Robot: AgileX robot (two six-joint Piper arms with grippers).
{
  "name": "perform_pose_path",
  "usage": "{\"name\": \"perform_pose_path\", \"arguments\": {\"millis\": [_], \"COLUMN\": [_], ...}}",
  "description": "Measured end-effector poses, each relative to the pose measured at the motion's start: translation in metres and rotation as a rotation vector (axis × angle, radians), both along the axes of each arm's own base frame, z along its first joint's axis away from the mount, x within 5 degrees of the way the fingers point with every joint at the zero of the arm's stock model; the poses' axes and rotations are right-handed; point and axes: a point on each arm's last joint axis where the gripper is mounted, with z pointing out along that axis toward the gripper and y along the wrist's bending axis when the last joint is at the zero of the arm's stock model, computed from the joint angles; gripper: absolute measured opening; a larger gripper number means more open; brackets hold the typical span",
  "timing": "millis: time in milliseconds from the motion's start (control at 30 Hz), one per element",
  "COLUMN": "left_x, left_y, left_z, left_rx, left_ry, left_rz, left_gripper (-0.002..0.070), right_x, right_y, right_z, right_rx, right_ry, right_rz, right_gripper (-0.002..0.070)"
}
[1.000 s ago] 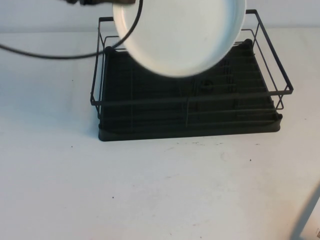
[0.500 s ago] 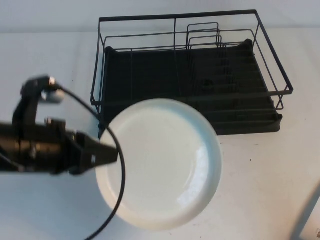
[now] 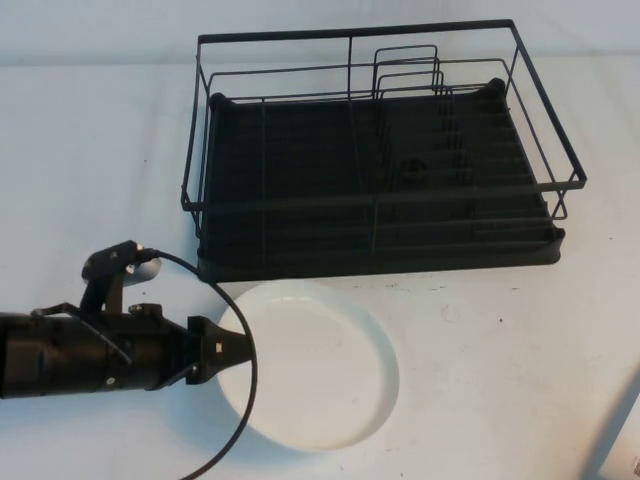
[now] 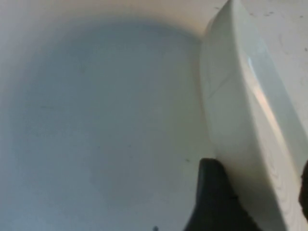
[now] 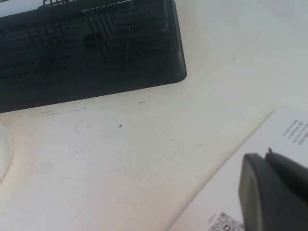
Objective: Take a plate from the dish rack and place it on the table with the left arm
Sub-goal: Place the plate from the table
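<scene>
The white plate (image 3: 320,365) lies flat, low at the table (image 3: 500,370), just in front of the black dish rack (image 3: 350,36); I cannot tell whether it rests fully on the table. My left gripper (image 3: 235,352) reaches in from the left and is shut on the plate's left rim. In the left wrist view the rim (image 4: 240,110) sits between the two black fingers (image 4: 211,202). The rack holds no plate; only its wire dividers (image 3: 405,70) stand up. My right gripper (image 5: 276,192) is shut and empty, parked low at the front right.
A white paper sheet with a printed code (image 5: 231,192) lies under the right gripper. The left arm's black cable (image 3: 240,410) loops over the plate's left side. The rack's front edge (image 5: 96,91) is close behind the plate.
The left gripper has carried the plate from above the rack, forward and down, to the table in front of the rack. The right arm has not moved.
</scene>
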Motion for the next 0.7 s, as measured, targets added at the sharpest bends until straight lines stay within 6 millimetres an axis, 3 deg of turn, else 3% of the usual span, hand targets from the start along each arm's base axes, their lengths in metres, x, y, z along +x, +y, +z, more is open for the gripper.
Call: {"name": "perform_pose_path", "arguments": {"millis": [100,267,333,467,533,700], "left_x": [0.008,0.012,0.012,0.009,0.004,-0.017], "left_y": [0.0,0.002,0.002,0.005,0.008,0.017], "left_z": [-0.017,-0.026,-0.022,-0.004,0.011,0.059], "left_rx": [0.006,0.035,0.042,0.09,0.132,0.212], "left_ry": [0.029,0.008,-0.019,-0.116,-0.193,-0.4], "left_rz": [0.032,0.033,0.029,0.014,-0.01,0.008], "left_gripper": [0.0397,0.0412,0.0362,0.0137,0.0058,0.0007], "right_x": [0.0,0.0,0.0,0.0,0.0,0.0], "right_y": [0.0,0.0,0.0,0.0,0.0,0.0], "right_z": [0.0,0.0,0.0,0.0,0.0,0.0], "right_rx": [0.0,0.0,0.0,0.0,0.0,0.0], "right_ry": [0.0,0.0,0.0,0.0,0.0,0.0], "right_rz": [0.0,0.0,0.0,0.0,0.0,0.0], "right_gripper": [-0.002,-0.002,-0.002,-0.002,-0.002,-0.002]}}
